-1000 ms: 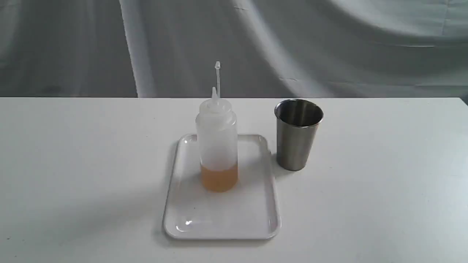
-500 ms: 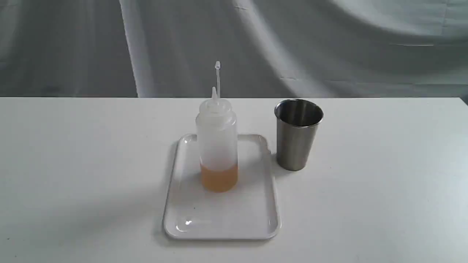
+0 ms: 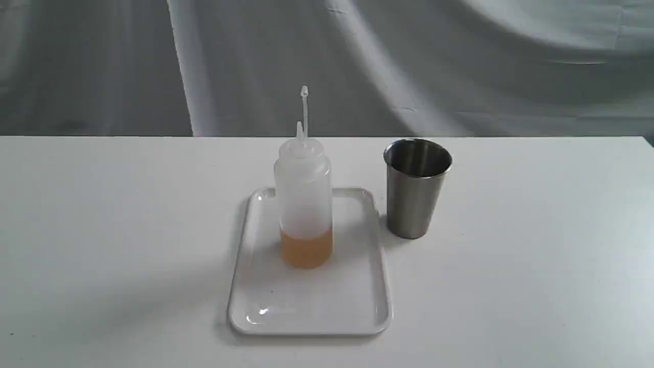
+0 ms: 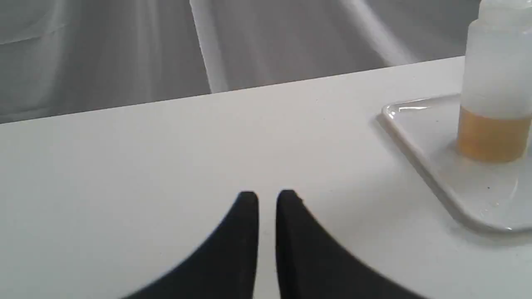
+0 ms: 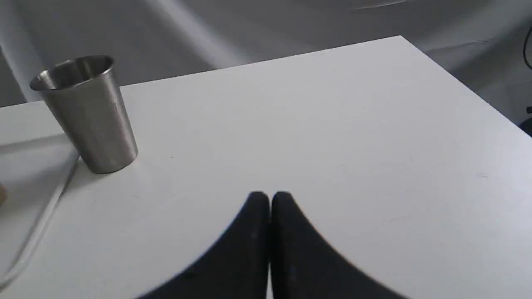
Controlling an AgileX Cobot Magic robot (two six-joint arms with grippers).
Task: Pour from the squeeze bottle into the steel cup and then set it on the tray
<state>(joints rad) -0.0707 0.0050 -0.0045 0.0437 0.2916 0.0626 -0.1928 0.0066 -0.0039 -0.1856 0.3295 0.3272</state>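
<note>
The squeeze bottle [image 3: 305,204] stands upright on the white tray [image 3: 311,306], amber liquid filling its lower part, cap tether sticking up above the nozzle. The steel cup [image 3: 416,187] stands upright on the table just right of the tray. Neither gripper shows in the exterior view. In the left wrist view my left gripper [image 4: 267,196] hovers over bare table, black fingers nearly together and holding nothing, with the bottle [image 4: 496,83] and tray [image 4: 419,137] off to one side. In the right wrist view my right gripper [image 5: 270,195] is shut and empty, away from the cup [image 5: 89,114].
The white table [image 3: 102,230] ends at a far edge against a grey draped backdrop [image 3: 460,66]. A table corner and side edge [image 5: 469,87] show in the right wrist view.
</note>
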